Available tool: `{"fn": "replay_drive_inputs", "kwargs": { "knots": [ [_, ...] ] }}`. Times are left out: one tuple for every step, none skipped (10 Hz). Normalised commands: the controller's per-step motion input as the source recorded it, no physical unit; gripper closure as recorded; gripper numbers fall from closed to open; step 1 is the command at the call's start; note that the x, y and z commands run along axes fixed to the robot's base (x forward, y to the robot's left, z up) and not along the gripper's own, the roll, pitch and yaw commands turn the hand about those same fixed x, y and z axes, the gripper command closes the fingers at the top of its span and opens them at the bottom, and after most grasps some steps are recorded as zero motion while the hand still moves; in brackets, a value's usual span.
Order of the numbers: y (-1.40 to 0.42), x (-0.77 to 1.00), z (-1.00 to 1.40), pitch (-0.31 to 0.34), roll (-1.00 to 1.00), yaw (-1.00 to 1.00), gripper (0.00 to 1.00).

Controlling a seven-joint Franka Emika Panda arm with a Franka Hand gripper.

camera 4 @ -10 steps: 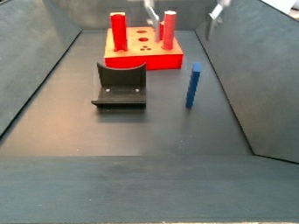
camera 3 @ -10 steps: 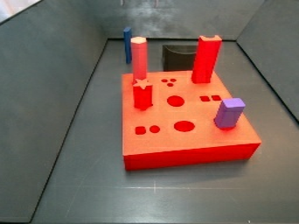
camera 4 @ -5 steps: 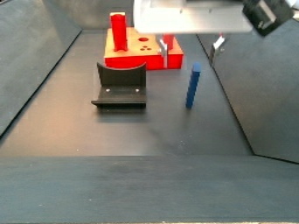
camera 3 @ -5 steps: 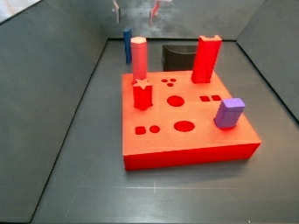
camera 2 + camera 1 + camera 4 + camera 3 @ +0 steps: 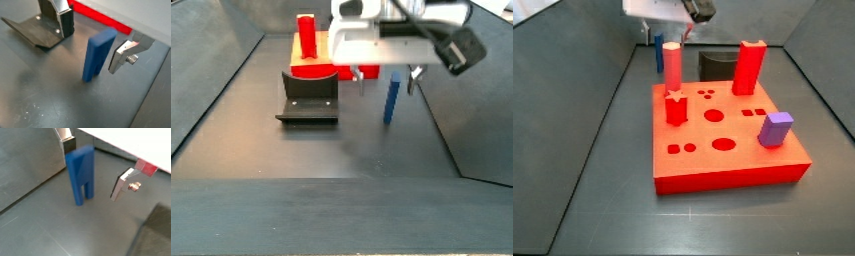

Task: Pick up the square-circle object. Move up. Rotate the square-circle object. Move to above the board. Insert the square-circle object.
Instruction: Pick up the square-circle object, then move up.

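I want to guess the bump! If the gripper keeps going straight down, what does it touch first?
Probably the object below, with its palm: the gripper is open, straddling the upright square-circle object, whose top lies between its fingers.

Dark grey table point(image 5: 331, 150) with three things standing on it.
The blue peg point(image 5: 392, 101) stands upright on the table, directly under the claw point(image 5: 389, 80), between its spread fingers without touching either. The fixture point(image 5: 309, 98) rests just beside the claw; the red board point(image 5: 724, 140) lies farther off, beyond the fixture.
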Motion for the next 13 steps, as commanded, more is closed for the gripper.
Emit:
{"fn": "replay_drive_inputs", "kwargs": {
  "knots": [
    [0.0,0.0,0.0,0.0,0.0,0.0,0.0],
    [0.0,0.0,0.0,0.0,0.0,0.0,1.0],
    [0.0,0.0,0.0,0.0,0.0,0.0,1.0],
    [0.0,0.0,0.0,0.0,0.0,0.0,1.0],
    [0.0,0.0,0.0,0.0,0.0,0.0,1.0],
    [0.0,0.0,0.0,0.0,0.0,0.0,1.0],
    [0.0,0.0,0.0,0.0,0.0,0.0,1.0],
    [0.0,0.0,0.0,0.0,0.0,0.0,1.0],
    [0.0,0.0,0.0,0.0,0.0,0.0,1.0],
    [0.0,0.0,0.0,0.0,0.0,0.0,1.0],
    [0.0,0.0,0.0,0.0,0.0,0.0,1.0],
    [0.0,0.0,0.0,0.0,0.0,0.0,1.0],
    [0.0,0.0,0.83,0.0,0.0,0.0,1.0]
  ]
}}
